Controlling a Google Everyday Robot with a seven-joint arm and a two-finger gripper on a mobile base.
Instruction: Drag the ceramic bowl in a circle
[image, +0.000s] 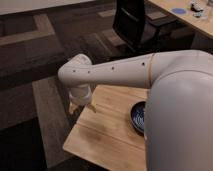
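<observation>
Ceramic bowl (136, 116) is seen on the right of the wooden surface (107, 137), half hidden by the arm (125, 70). End effector (81, 106) is held over the surface's far left edge, well apart from the bowl; it is partly open. No contact is made, so the drag is judged not yet begun.

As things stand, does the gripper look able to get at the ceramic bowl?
Probably yes. The gripper hangs at the left corner of the table, apart from the ceramic bowl, with only bare wood showing between them. The robot's own arm hides the bowl's right part.
</observation>
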